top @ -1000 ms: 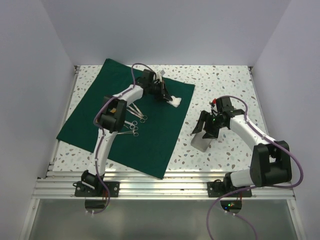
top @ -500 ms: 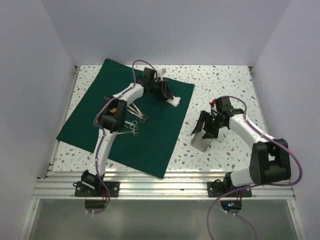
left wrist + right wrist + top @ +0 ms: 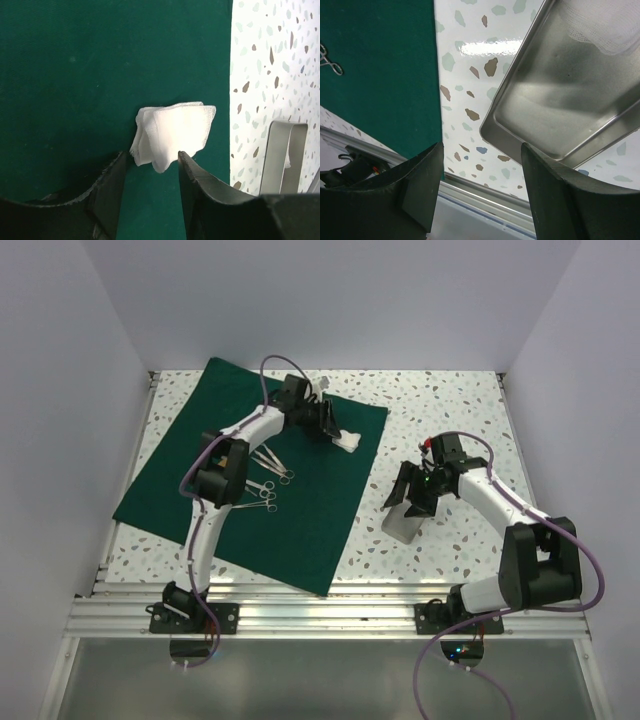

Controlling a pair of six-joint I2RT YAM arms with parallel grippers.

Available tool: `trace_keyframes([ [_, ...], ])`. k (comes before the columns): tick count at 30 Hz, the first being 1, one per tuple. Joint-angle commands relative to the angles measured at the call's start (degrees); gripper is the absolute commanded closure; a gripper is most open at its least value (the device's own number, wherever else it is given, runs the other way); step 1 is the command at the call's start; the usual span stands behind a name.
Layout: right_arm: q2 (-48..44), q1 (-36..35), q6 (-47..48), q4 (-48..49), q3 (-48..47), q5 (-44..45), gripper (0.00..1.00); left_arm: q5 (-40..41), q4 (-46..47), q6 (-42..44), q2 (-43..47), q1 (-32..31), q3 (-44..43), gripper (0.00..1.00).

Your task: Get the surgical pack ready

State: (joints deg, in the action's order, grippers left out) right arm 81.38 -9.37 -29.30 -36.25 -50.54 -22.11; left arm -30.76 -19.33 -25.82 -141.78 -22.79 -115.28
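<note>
Judging by the left pincer [image 3: 152, 160], you're on the gauze step. Its jaws stand spread and empty, with the near corner of a folded gauze [image 3: 175, 131] lying between them. That gauze rests flat on the drape [image 3: 75, 75], close to its right edge.

Your right pincer [image 3: 480, 147] is spread too and holds nothing. It hovers over a corner of the tray [image 3: 555, 105], which sits on the bare worktop [image 3: 470, 60] beside the drape, with more gauze [image 3: 602, 25] at its far end. The instruments [image 3: 266, 487] lie mid-drape, well apart from the gauze.

If this gauze needs shifting, lower the left jaws and ease forward so they take the whole fold, not one layer. The tray likely goes onto the drape next; grip it by a rim.
</note>
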Motion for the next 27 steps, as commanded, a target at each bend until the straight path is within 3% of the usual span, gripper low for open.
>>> trace_keyframes([
  [1, 0.18, 0.05, 0.21, 0.48, -1.49, -1.09, 0.33, 3.42, 1.14, 2.27, 5.37, 0.29, 1.64, 0.50],
  [18, -0.26, 0.14, -0.14, 0.74, -0.70, -1.09, 0.33, 2.37, 0.44, 2.36, 1.77, -2.44, -0.11, 0.49],
  [27, -0.09, 0.14, 0.03, 0.30, -1.49, -1.09, 0.33, 2.11, 0.00, 1.65, 0.18, -2.61, -0.73, 0.54],
])
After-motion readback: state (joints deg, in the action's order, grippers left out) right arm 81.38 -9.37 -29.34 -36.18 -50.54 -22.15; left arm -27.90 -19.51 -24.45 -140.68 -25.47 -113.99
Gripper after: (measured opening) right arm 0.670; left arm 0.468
